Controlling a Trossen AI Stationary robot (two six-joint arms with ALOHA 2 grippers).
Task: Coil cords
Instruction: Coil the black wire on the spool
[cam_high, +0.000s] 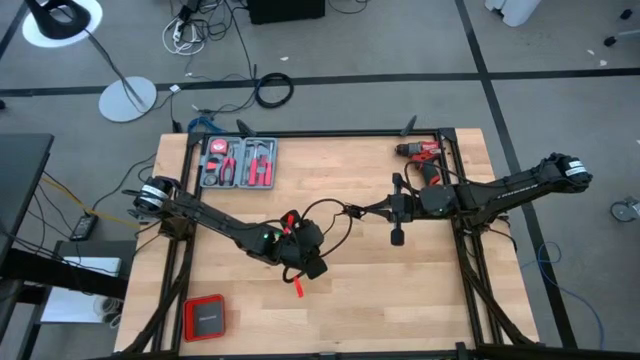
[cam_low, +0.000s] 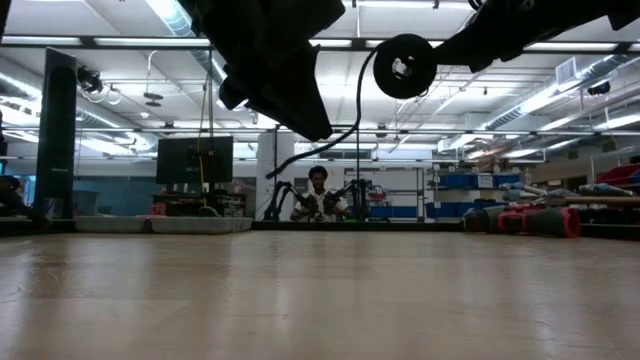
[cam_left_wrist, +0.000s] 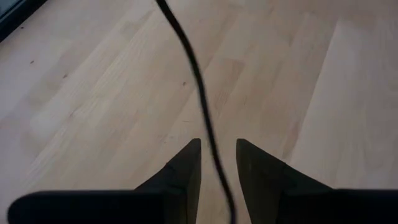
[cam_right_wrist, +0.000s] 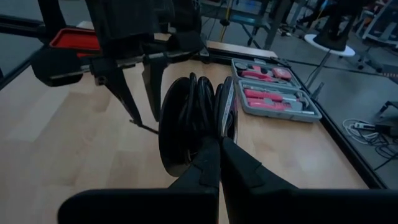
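Observation:
The thin black cord (cam_high: 326, 212) hangs in the air above the middle of the table. Most of it is wound into a coil of several loops (cam_right_wrist: 193, 112). My right gripper (cam_right_wrist: 219, 152), reaching in from the table's right (cam_high: 352, 210), is shut on that coil. One loose strand (cam_left_wrist: 198, 81) runs from the coil to my left gripper (cam_left_wrist: 217, 158), which stands open just left of the coil (cam_high: 312, 262). The strand passes through the gap between its fingers, with space showing on both sides. In the low view the strand (cam_low: 352, 115) sags clear of the tabletop. My right gripper pinches the coil's near side (cam_right_wrist: 210, 135) between its two fingers, with several loops gathered together. The fingers come nearly level from the table's right. The coil stands on edge beyond the fingertips, lifted clear of the table.
A grey tool case (cam_high: 238, 163) with red-handled tools lies at the far left. A red drill (cam_high: 425, 155) lies at the far right, under my right arm. A red box (cam_high: 205, 317) sits near the front left edge. A person (cam_low: 318, 195) sits far behind the table.

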